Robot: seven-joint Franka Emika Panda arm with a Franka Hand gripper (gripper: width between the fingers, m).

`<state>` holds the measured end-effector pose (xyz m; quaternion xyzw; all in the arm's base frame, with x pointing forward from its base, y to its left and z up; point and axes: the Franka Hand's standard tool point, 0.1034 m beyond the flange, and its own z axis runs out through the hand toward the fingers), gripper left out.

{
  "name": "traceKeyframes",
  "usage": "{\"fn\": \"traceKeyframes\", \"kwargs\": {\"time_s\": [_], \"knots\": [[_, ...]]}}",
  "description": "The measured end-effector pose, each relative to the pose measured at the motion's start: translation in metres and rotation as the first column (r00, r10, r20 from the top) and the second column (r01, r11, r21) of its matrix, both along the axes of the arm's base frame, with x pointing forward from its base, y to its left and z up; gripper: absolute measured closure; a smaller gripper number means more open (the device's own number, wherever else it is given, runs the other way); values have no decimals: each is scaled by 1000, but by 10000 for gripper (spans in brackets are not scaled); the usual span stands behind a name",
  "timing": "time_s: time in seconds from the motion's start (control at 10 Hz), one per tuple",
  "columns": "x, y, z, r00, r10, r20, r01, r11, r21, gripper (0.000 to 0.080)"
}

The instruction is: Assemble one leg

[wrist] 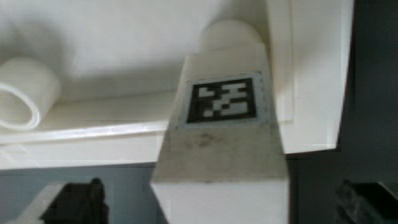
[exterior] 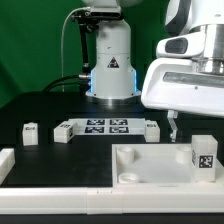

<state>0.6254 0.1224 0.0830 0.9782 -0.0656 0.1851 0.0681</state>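
Observation:
A white leg [exterior: 205,158] with a black-and-white marker stands at the right end of the large white tabletop piece [exterior: 140,170] in the exterior view. My gripper [exterior: 190,128] hangs just above and slightly behind it, and one finger [exterior: 172,126] shows. In the wrist view the leg [wrist: 222,110] fills the middle, and its lower end lies between my two dark fingertips [wrist: 80,203]. My gripper [wrist: 222,208] is open, with a gap on each side of the leg. A second small leg [exterior: 30,131] lies at the exterior view's left.
The marker board [exterior: 103,127] lies in the middle of the table before the robot base [exterior: 110,70]. A white angled rail [exterior: 8,162] sits at the front left. A round socket [wrist: 18,100] of the tabletop piece shows in the wrist view.

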Motion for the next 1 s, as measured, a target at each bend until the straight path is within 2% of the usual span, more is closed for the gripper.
{"fn": "traceKeyframes", "kwargs": {"time_s": [0.1,0.2,0.3,0.4,0.8,1.0], "knots": [[0,0,0,1000,-17,2,17,1000,7,237],[0,0,0,1000,-17,2,17,1000,7,373],[0,0,0,1000,-17,2,17,1000,7,373],[0,0,0,1000,-17,3,17,1000,7,505],[0,0,0,999,-50,8,50,999,20,504],[1,-4,0,963,-266,34,262,961,91,504]]}}
